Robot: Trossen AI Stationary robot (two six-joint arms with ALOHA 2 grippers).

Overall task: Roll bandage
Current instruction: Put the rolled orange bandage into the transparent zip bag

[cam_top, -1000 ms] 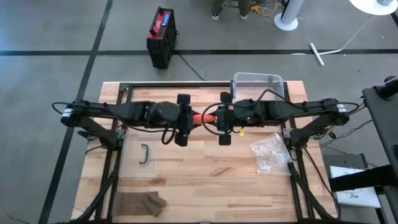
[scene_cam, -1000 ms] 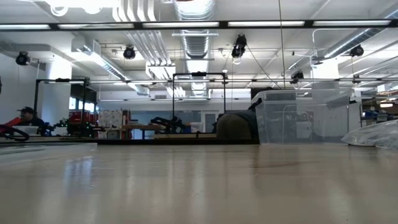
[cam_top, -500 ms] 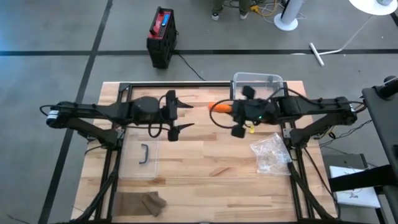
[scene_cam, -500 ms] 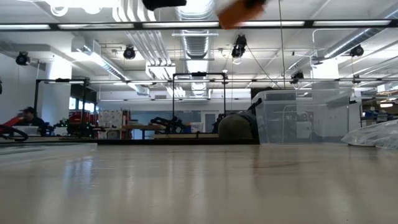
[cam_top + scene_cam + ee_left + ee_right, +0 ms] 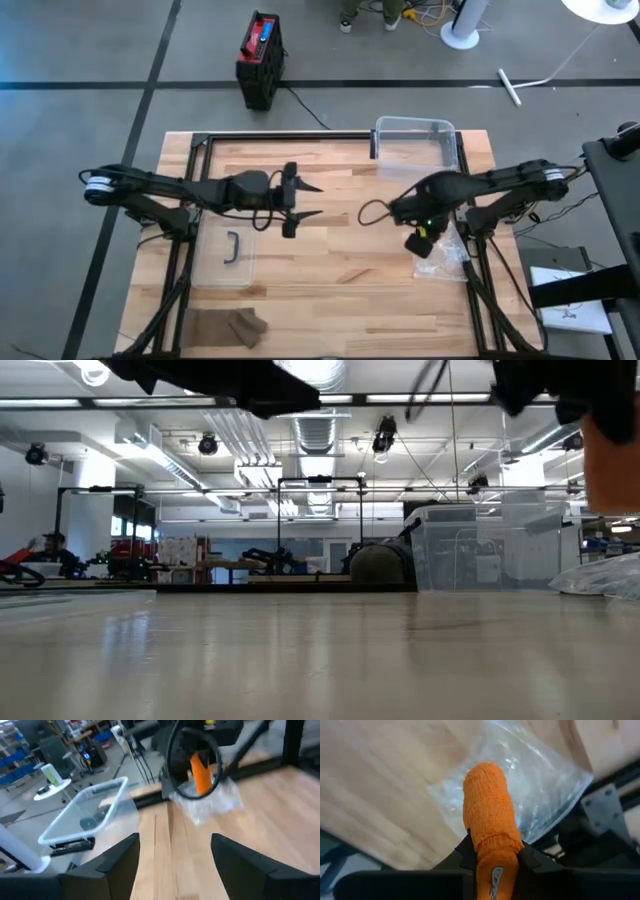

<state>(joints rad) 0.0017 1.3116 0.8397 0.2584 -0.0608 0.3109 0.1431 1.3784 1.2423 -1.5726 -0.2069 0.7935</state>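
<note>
Right gripper (image 5: 492,857) pinches rolled orange crepe bandage (image 5: 489,815) at its upper end, above crinkled clear plastic bag (image 5: 535,785) near table's right edge. Left gripper (image 5: 308,200) spread, empty, mid-table. Bandage likely light, soft, squashable; best gripped mid-roll, gently.

Bright overhead strip lights (image 5: 300,400) — table (image 5: 300,660) glare, blurred wrist views
</note>
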